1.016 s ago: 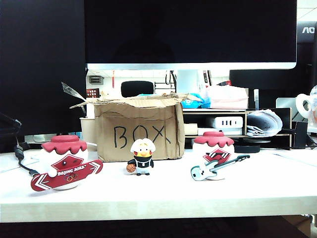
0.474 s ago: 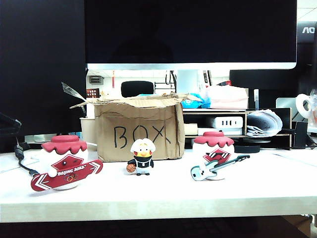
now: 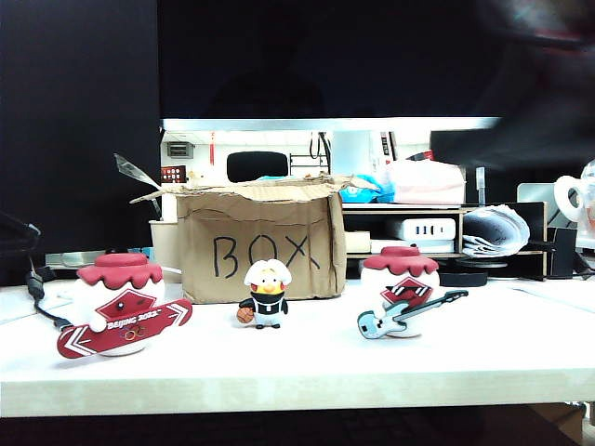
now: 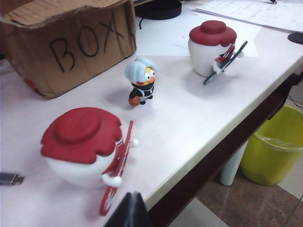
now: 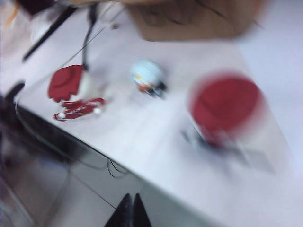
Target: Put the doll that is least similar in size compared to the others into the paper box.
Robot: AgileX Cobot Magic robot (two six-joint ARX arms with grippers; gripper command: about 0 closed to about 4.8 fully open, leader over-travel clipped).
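The tiny doll (image 3: 268, 295) with white hair, yellow face and an orange ball stands on the table just in front of the paper box (image 3: 260, 243) marked "BOX". Two bigger red-capped dolls flank it: the snowboard doll (image 3: 121, 308) on the left, the guitar doll (image 3: 402, 293) on the right. In the left wrist view my left gripper (image 4: 132, 210) is shut and empty, low by the table's front edge near the snowboard doll (image 4: 83, 144), well short of the tiny doll (image 4: 142, 85). The blurred right wrist view has my right gripper (image 5: 131, 210) shut and empty, off the table's edge, far from the tiny doll (image 5: 149, 78).
A dark blurred arm (image 3: 539, 51) hangs at the exterior view's upper right. A monitor (image 3: 325, 56) stands behind the box, shelves and papers (image 3: 493, 230) at the back right. A cable (image 3: 42, 293) lies at the left. A yellow bin (image 4: 277, 146) stands on the floor by the table's front edge.
A dark blurred arm has swung into the upper right of the exterior view, covering the monitor's right edge. The dolls and the box have not moved.
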